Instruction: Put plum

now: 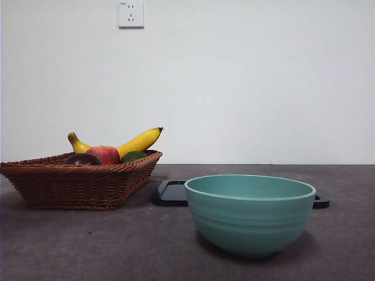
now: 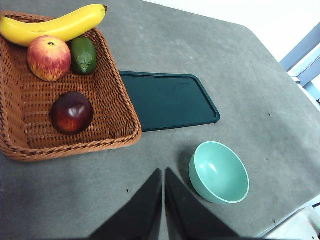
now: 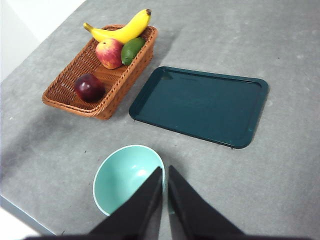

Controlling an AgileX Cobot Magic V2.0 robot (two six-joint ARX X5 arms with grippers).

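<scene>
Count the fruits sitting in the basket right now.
4, all in the wicker basket: banana along one edge, apple and avocado beside it, plum alone nearer the middle. None seems hidden.

- plum, apple, avocado and banana lie in the basket
- tray just beside the basket
- bowl before the tray

Plum lies open from above in the basket, apart from the apple; tray bare.

Two grippers, each with matte black jaws — smooth, tapering, wedge-shaped
</scene>
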